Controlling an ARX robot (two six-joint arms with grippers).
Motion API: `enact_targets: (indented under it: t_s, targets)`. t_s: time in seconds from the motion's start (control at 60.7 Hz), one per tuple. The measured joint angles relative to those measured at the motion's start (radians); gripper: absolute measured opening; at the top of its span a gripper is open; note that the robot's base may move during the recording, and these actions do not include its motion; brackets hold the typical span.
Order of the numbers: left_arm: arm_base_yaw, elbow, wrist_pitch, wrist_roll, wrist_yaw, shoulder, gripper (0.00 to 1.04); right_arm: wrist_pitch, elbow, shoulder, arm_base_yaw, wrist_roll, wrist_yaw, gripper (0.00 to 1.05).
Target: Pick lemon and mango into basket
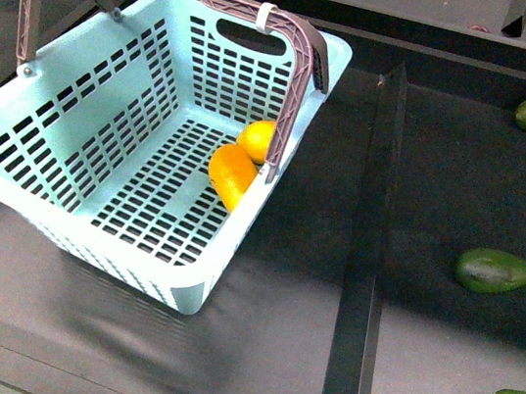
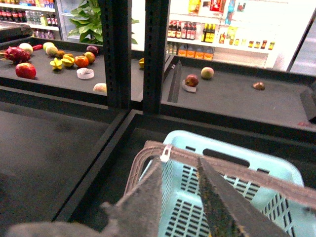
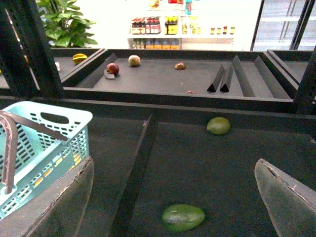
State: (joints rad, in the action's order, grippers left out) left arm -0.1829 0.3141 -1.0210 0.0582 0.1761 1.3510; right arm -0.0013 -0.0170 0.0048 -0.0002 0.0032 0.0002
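Since the lemon (image 1: 257, 140) and mango (image 1: 231, 176) already lie in the basket (image 1: 73, 144), my left pincer (image 2: 180, 197) holds nothing, short of its stiff, brownish-pink handle (image 2: 222, 165); my right pincer (image 3: 173, 197) gapes wide, empty.

Turquoise basket (image 1: 102, 148) (handle up), lemon (image 1: 258, 140), mango (image 1: 231, 176) inside

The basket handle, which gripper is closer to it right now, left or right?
Left. The left gripper has its fingers nearly shut, short of the basket handle, not holding it. The right gripper hangs open over the neighbouring compartment, with the basket off to its side.
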Motion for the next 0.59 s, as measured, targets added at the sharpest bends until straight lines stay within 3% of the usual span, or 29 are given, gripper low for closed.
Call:
enact_targets:
  t_s: [0.033, 0.313, 0.444, 0.593]
  targets:
    - [0.015, -0.036, 0.002, -0.019, -0.019, -0.044, 0.03, 0.0, 0.0, 0.0, 0.0, 0.0, 0.0, 0.96]
    - [0.089, -0.214, 0.021, -0.043, -0.087, -0.241, 0.04, 0.0, 0.0, 0.0, 0.0, 0.0, 0.0, 0.96]
    - [0.176, -0.264, 0.15, -0.046, -0.166, -0.42, 0.04, 0.0, 0.0, 0.0, 0.0, 0.0, 0.0, 0.96]
    - [0.179, -0.29, 0.284, -0.047, -0.176, -0.579, 0.04, 0.0, 0.0, 0.0, 0.0, 0.0, 0.0, 0.96]
